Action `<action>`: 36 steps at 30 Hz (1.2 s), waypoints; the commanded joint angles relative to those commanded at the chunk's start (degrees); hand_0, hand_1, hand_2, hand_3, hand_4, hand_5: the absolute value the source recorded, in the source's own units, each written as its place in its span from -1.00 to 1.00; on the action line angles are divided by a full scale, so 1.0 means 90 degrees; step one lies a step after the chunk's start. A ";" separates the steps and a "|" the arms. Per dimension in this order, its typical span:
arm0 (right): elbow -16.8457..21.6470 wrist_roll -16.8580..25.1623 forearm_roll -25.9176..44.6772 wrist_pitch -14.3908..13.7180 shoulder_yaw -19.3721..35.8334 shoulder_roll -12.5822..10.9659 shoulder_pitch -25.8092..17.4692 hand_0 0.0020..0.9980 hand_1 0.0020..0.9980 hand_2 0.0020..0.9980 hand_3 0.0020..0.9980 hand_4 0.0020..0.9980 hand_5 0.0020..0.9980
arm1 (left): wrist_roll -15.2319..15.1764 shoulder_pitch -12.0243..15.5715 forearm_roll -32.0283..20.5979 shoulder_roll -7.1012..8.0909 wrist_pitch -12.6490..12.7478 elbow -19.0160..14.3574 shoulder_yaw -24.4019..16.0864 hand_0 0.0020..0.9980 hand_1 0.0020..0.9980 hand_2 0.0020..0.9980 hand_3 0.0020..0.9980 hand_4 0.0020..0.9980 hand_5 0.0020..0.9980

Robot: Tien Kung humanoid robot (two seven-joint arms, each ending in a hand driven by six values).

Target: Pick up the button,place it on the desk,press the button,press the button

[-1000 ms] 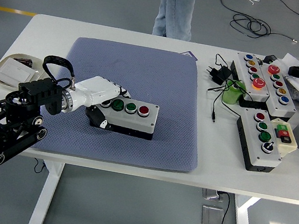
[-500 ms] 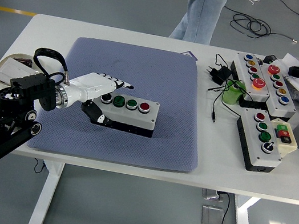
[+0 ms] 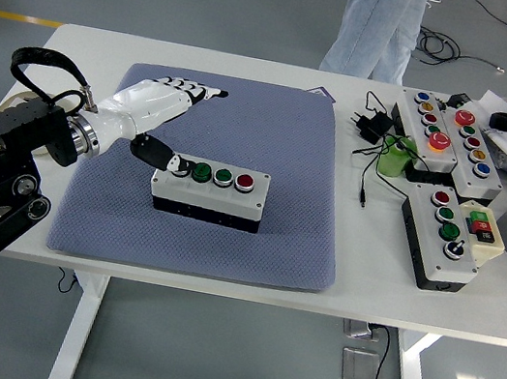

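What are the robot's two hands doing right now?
Left hand: open, fingers stretched out flat, holding nothing, above the button box.
Right hand: not in view.

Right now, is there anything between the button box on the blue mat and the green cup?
In the head view, a black cable lies on the white table between the button box and green cup.

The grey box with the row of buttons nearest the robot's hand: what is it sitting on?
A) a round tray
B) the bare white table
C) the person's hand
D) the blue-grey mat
D: the grey button box rests on the blue-grey mat, which lies on the white table.
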 joint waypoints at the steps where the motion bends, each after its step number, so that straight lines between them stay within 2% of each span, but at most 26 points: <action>1: 0.0000 -0.0001 -0.0012 0.0002 0.0005 0.0001 0.0002 0.58 0.60 0.64 0.50 -0.18 -0.04 | 0.0188 0.0012 0.0112 0.0025 -0.0042 -0.0171 -0.0019 -0.52 -0.49 -0.52 0.91 0.09 -0.89; 6: 0.0000 -0.0003 -0.0053 0.0014 0.0011 -0.0004 0.0012 0.58 0.60 0.64 0.50 -0.18 -0.04 | 0.0798 0.0055 0.0318 0.0124 -0.0375 -0.0695 0.0031 -0.52 -0.49 -0.52 0.91 0.09 -0.89; 7: 0.0000 -0.0005 -0.0064 0.0012 0.0019 -0.0007 0.0017 0.58 0.60 0.64 0.50 -0.18 -0.04 | 0.0923 0.0061 0.0238 0.0151 -0.0518 -0.0759 0.0081 -0.84 -0.83 -0.82 0.81 0.05 -0.65; 10: 0.0000 -0.0006 -0.0063 0.0009 0.0021 -0.0009 0.0022 0.58 0.60 0.64 0.50 -0.18 -0.04 | 0.1089 0.0071 0.0034 0.0195 -0.0837 -0.0822 0.0210 -0.84 -0.83 -0.82 0.81 0.05 -0.65; 12: 0.0000 -0.0011 -0.0084 0.0010 0.0029 -0.0010 0.0026 0.58 0.60 0.64 0.50 -0.18 -0.04 | 0.1121 0.0080 -0.0155 0.0217 -0.0955 -0.0823 0.0288 -0.84 -0.83 -0.82 0.81 0.05 -0.65; 13: 0.0000 -0.0016 -0.0096 0.0014 0.0030 -0.0012 0.0031 0.58 0.60 0.64 0.50 -0.18 -0.04 | 0.1170 0.0076 -0.0262 0.0231 -0.1086 -0.0806 0.0350 -0.89 -0.94 -0.88 0.74 0.02 -0.62; 15: 0.0000 -0.0021 -0.0111 0.0013 0.0033 -0.0013 0.0037 0.58 0.60 0.64 0.50 -0.18 -0.04 | 0.1246 0.0070 -0.0456 0.0250 -0.1333 -0.0784 0.0440 -0.89 -0.94 -0.88 0.74 0.02 -0.62; 17: 0.0000 -0.0021 -0.0101 0.0013 0.0025 -0.0012 0.0036 0.58 0.60 0.64 0.50 -0.18 -0.04 | 0.1281 0.0069 -0.0542 0.0260 -0.1460 -0.0795 0.0480 -0.89 -0.94 -0.88 0.74 0.02 -0.62; 28: 0.0000 -0.0017 -0.0080 0.0015 0.0006 -0.0008 0.0043 0.58 0.60 0.64 0.50 -0.18 -0.04 | 0.1322 -0.0026 -0.0856 0.0325 -0.1710 -0.0926 0.0753 -0.88 -0.97 -0.90 0.72 0.00 -0.68; 36: 0.0000 -0.0029 -0.0067 0.0012 0.0000 -0.0002 0.0030 0.58 0.60 0.64 0.50 -0.18 -0.04 | 0.1355 -0.0185 -0.0912 0.0257 -0.1766 -0.0871 0.1037 -0.87 -0.96 -0.90 0.73 0.00 -0.67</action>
